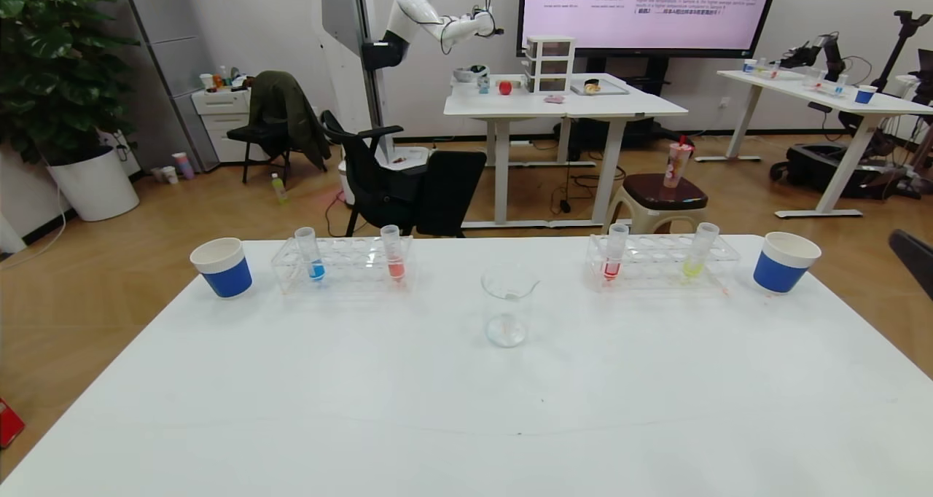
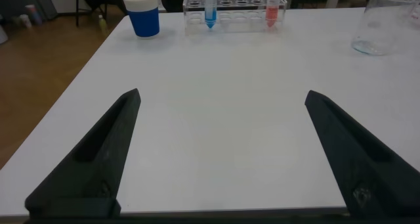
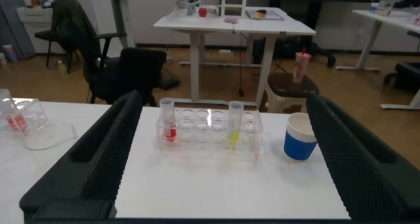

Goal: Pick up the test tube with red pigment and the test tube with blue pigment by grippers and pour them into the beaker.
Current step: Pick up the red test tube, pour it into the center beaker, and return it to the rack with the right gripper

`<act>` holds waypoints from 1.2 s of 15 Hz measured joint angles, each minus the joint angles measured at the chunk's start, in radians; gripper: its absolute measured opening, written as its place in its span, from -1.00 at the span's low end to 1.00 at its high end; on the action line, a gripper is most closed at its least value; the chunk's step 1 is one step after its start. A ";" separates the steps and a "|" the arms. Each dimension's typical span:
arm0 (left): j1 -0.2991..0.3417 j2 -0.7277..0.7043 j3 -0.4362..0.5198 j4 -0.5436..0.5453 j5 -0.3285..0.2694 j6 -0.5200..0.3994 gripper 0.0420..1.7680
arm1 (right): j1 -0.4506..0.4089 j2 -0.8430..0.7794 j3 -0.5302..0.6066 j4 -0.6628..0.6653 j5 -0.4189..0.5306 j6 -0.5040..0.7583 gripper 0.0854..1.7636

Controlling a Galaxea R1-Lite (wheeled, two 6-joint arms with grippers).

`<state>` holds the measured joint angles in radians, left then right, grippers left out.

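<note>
The right gripper (image 3: 220, 158) has its two black fingers (image 3: 98, 161) spread wide apart, framing a white table (image 3: 216, 184). Between them stands a clear rack (image 3: 209, 129) holding the test tube with red pigment (image 3: 168, 122) at one end and a tube with yellow liquid (image 3: 233, 124) further along, both upright. Just beside the rack, on the yellow tube's side, sits a white paper cup with a blue sleeve (image 3: 300, 137). Near the picture's edge beyond the red tube is the clear beaker (image 3: 39, 127). Behind the table are a black chair (image 3: 128, 69), white desks (image 3: 233, 23) and a stool (image 3: 292, 86).

Bright even indoor light; soft shadows; wrist views slightly blurred.
</note>
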<state>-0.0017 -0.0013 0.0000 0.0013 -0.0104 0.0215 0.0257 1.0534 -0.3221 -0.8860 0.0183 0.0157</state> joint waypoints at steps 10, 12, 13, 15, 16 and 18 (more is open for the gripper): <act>0.000 0.000 0.000 0.000 0.000 -0.001 0.98 | 0.063 0.801 -0.192 -0.553 -0.017 -0.003 0.97; 0.000 0.000 0.000 0.000 0.000 0.000 0.98 | 0.077 0.941 -0.259 -0.632 -0.023 -0.003 0.97; 0.000 0.000 0.000 0.000 0.000 -0.001 0.98 | 0.087 1.002 -0.302 -0.651 -0.026 -0.003 0.97; 0.000 0.000 0.000 0.000 0.000 0.000 0.98 | 0.114 1.105 -0.385 -0.666 -0.029 -0.002 0.97; 0.000 0.000 0.000 0.000 0.000 -0.001 0.98 | 0.131 1.144 -0.417 -0.667 -0.029 -0.002 0.97; 0.000 0.000 0.000 0.000 0.000 0.000 0.98 | 0.157 1.197 -0.449 -0.668 -0.027 -0.001 0.97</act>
<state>-0.0017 -0.0013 0.0000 0.0017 -0.0109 0.0211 0.1823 2.2500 -0.7715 -1.5543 -0.0089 0.0149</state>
